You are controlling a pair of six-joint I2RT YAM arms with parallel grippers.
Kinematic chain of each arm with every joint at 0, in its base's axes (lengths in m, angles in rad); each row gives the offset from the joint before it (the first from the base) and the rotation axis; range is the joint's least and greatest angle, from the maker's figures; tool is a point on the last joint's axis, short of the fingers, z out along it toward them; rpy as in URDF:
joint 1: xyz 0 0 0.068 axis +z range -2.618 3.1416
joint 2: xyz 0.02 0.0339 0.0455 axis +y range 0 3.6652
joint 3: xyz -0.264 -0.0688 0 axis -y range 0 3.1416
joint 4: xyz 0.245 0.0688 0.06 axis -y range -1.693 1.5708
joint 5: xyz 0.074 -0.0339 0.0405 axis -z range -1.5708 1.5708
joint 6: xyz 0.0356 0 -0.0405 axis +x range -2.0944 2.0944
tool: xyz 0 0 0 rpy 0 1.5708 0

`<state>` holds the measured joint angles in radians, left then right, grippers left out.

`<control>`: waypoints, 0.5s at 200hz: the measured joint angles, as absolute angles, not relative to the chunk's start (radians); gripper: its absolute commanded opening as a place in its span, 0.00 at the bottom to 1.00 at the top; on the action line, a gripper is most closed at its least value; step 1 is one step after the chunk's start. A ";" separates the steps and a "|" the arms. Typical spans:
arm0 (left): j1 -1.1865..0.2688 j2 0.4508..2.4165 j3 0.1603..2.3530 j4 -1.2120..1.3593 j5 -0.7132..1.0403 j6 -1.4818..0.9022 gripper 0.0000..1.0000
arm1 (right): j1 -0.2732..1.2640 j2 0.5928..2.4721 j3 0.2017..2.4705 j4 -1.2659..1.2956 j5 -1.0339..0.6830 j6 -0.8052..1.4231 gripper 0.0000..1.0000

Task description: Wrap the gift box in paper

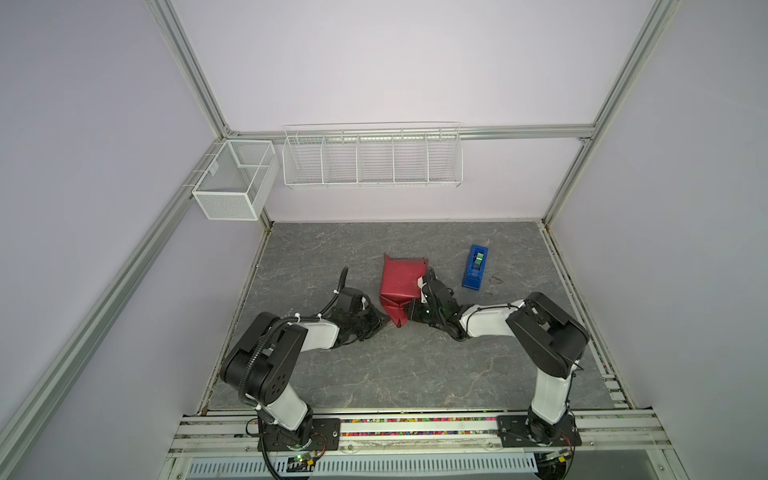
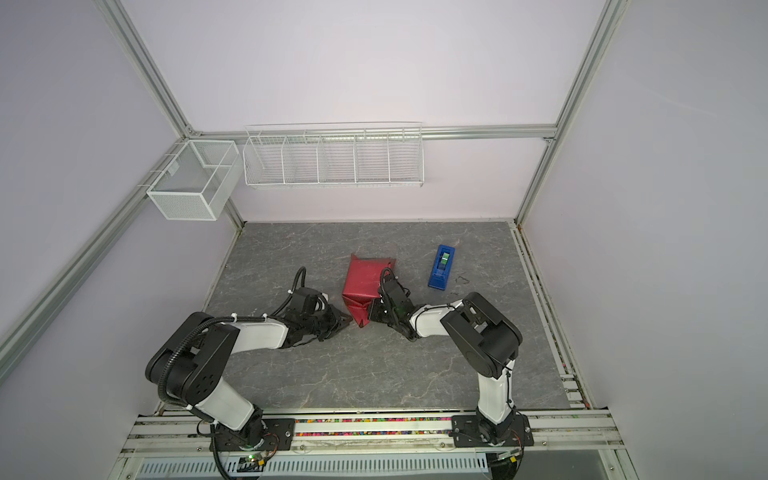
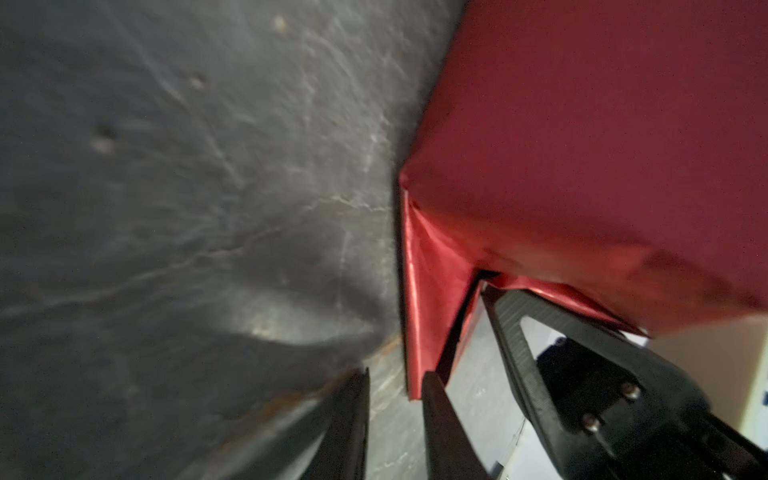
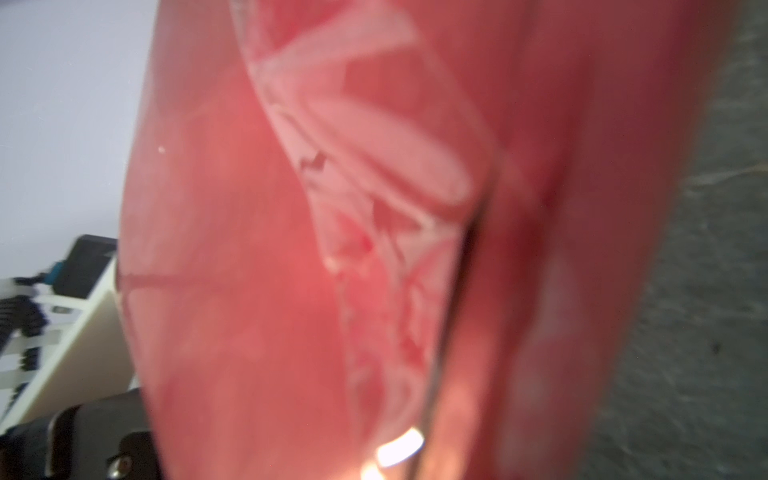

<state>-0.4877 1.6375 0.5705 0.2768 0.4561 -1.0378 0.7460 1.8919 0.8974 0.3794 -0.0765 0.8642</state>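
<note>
Item I logged, mid-table (image 1: 374,374): gift box hidden inside the paper (image 1: 401,282), near-end flaps loose; left gripper (image 3: 397,376) jaws parted, empty, beside one flap; right gripper (image 1: 409,311) in the fold, grip untellable; next, I judged, pinching that flap flat.

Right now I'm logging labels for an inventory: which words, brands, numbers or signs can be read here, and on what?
None can be read.
The shiny red-maroon wrapping paper is plain.
The slim bright-blue plastic tape dispenser shows no legible print.
The small tag on the white wire-mesh wall basket is too small to read.
</note>
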 measured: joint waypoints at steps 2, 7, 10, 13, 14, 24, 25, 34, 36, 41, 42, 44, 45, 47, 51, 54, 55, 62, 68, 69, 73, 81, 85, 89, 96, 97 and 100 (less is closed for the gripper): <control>-0.488 1.639 0.570 0.283 0.458 -1.042 0.30 | 0.746 1.892 0.897 0.379 -0.076 0.864 0.15; -0.488 1.645 0.570 0.297 0.464 -1.043 0.31 | 0.746 1.892 0.897 0.379 -0.076 0.864 0.15; -0.490 1.648 0.570 0.303 0.466 -1.046 0.31 | 0.746 1.892 0.897 0.380 -0.076 0.864 0.15; -0.490 1.652 0.570 0.313 0.472 -1.046 0.30 | 0.746 1.892 0.897 0.380 -0.076 0.864 0.15; -0.490 1.652 0.570 0.313 0.472 -1.046 0.31 | 0.746 1.892 0.897 0.380 -0.076 0.864 0.15; -0.490 1.668 0.570 0.343 0.484 -1.053 0.31 | 0.746 1.892 0.897 0.380 -0.076 0.865 0.15; -0.490 1.671 0.570 0.347 0.486 -1.053 0.31 | 0.746 1.892 0.897 0.380 -0.076 0.865 0.15; -0.490 1.686 0.570 0.374 0.498 -1.057 0.31 | 0.746 1.893 0.897 0.380 -0.077 0.865 0.15; -0.490 1.688 0.570 0.380 0.500 -1.058 0.31 | 0.746 1.893 0.897 0.381 -0.077 0.865 0.15; -0.490 1.695 0.570 0.393 0.505 -1.063 0.31 | 0.746 1.893 0.897 0.381 -0.077 0.865 0.15; -0.490 1.697 0.570 0.395 0.507 -1.065 0.31 | 0.746 1.893 0.897 0.381 -0.077 0.865 0.15; -0.491 1.701 0.571 0.403 0.509 -1.066 0.31 | 0.746 1.894 0.897 0.381 -0.077 0.865 0.15; -0.491 1.702 0.571 0.405 0.510 -1.067 0.31 | 0.746 1.894 0.897 0.381 -0.077 0.865 0.15; -0.491 1.705 0.571 0.410 0.512 -1.069 0.31 | 0.746 1.894 0.897 0.381 -0.077 0.865 0.14; -0.492 1.709 0.572 0.418 0.516 -1.073 0.31 | 0.746 1.895 0.897 0.382 -0.077 0.865 0.14; -0.492 1.714 0.572 0.425 0.519 -1.076 0.31 | 0.746 1.895 0.897 0.382 -0.077 0.865 0.15; -0.492 1.714 0.572 0.425 0.519 -1.076 0.31 | 0.746 1.895 0.897 0.382 -0.077 0.865 0.15; -0.493 1.720 0.574 0.436 0.524 -1.081 0.31 | 0.746 1.896 0.898 0.382 -0.077 0.865 0.15; -0.495 1.725 0.575 0.442 0.525 -1.084 0.31 | 0.746 1.897 0.898 0.383 -0.078 0.865 0.15; -0.495 1.726 0.576 0.444 0.526 -1.086 0.31 | 0.746 1.897 0.898 0.383 -0.078 0.865 0.15; -0.496 1.728 0.577 0.447 0.526 -1.087 0.31 | 0.746 1.897 0.898 0.383 -0.078 0.865 0.14; -0.498 1.732 0.580 0.450 0.529 -1.090 0.30 | 0.746 1.897 0.898 0.383 -0.079 0.865 0.14; -0.498 1.734 0.582 0.451 0.529 -1.091 0.29 | 0.746 1.897 0.898 0.383 -0.080 0.865 0.15; -0.499 1.737 0.584 0.451 0.529 -1.092 0.29 | 0.746 1.897 0.898 0.383 -0.080 0.865 0.14; -0.500 1.740 0.587 0.451 0.529 -1.092 0.28 | 0.746 1.897 0.898 0.383 -0.080 0.867 0.14; -0.500 1.740 0.588 0.450 0.529 -1.093 0.28 | 0.746 1.897 0.898 0.383 -0.080 0.867 0.15; -0.501 1.741 0.590 0.450 0.529 -1.093 0.27 | 0.746 1.897 0.898 0.383 -0.080 0.867 0.15</control>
